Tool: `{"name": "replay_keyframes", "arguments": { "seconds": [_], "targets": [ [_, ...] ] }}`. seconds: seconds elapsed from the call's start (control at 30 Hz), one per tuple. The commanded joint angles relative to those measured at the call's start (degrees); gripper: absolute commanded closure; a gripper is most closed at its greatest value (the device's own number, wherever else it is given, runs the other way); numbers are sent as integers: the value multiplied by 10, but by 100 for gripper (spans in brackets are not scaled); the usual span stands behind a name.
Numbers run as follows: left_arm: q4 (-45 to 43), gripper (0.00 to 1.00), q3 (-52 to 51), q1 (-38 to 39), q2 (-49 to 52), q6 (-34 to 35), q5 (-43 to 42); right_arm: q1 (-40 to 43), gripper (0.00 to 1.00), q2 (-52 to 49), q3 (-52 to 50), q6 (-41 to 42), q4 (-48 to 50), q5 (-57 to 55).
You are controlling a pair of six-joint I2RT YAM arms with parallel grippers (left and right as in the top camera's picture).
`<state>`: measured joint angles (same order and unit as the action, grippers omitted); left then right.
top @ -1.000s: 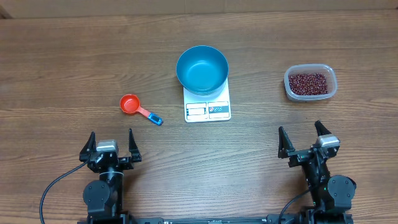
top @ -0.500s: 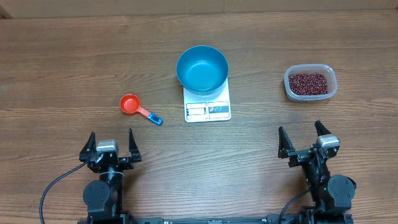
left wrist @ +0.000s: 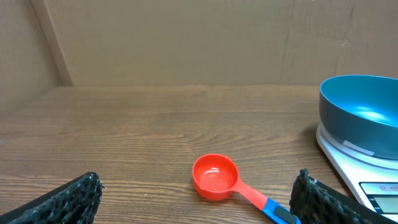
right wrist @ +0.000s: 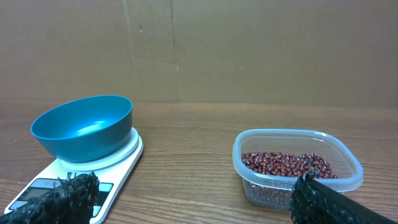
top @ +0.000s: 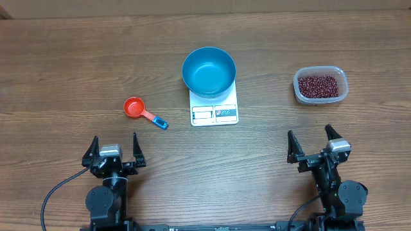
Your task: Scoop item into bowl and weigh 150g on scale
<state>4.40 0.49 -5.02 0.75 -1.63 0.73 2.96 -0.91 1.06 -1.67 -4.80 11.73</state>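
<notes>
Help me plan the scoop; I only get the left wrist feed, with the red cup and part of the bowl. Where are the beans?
Observer: The beans lie in a clear tub to the right of the scale, ahead of the right gripper.
Operator: Is that gripper free?
Observer: Yes, its jaws stand open and hold nothing.
Operator: Anything in the bowl yet?
Observer: No, the overhead view shows the bowl empty, seated on the scale.
</notes>
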Motion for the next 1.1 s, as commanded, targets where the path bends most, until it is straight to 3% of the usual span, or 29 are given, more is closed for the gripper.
{"name": "replay_keyframes", "arguments": {
  "seconds": [0.0, 0.43, 0.67, 0.77, 1.07],
  "targets": [
    [-1, 0, -2, -3, -4, 5, 7, 0, 0, 1, -2, 3, 1, -5],
    [-26, 0, -2, -3, -4, -32, 55, 0, 0, 1, -2, 3, 1, -5],
    [-44, 0, 16, -3, -4, 80, 37, 0, 0, 1, -2, 3, 1, -5],
    [3, 0, 49, -3, -4, 109, 35, 0, 0, 1, -2, 3, 1, -5],
    [217, 0, 197, -3, -4, 109, 40, 0, 0, 1, -2, 3, 1, -5]
  ]
}}
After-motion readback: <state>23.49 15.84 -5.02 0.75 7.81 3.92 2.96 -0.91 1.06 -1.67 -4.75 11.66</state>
